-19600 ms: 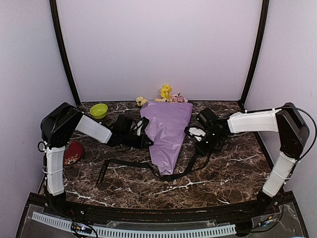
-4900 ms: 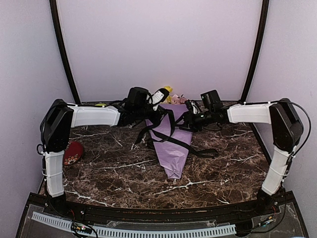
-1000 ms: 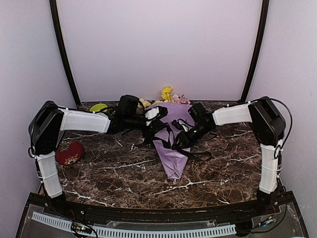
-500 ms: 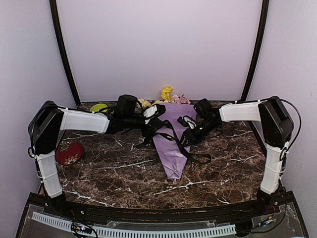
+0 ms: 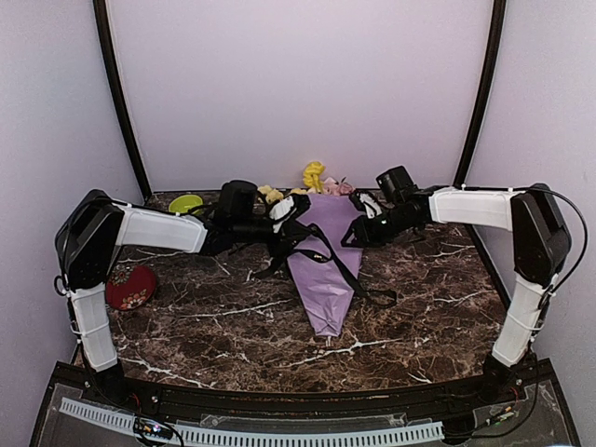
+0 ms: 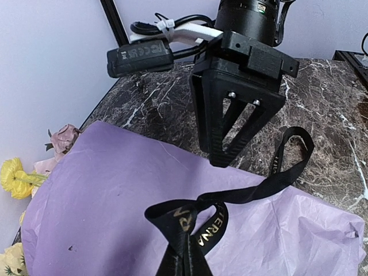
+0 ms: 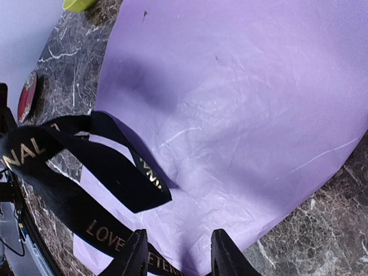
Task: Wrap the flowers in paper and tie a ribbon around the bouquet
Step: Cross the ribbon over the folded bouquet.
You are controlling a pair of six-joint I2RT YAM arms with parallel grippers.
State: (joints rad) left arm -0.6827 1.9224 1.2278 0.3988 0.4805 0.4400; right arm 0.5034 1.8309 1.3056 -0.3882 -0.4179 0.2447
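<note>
Lilac paper (image 5: 322,298); black ribbon (image 6: 187,221), gold lettering; yellow, pink flowers (image 5: 313,174); brown white-veined table (image 5: 233,317); green bowl (image 5: 185,202).

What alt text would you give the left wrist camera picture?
A black ribbon with gold lettering loops across purple paper on a marble table; the right arm's black tool points down at the paper's edge, flowers at left.

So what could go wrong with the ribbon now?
The ribbon only lies loosely across the bouquet, no knot visible, so it might slide toward the narrow tip. Only the left gripper pinches it; the right gripper is open, so a tug could drag or unroll the paper. The right fingers sit just over that thin paper and might crumple it.
</note>
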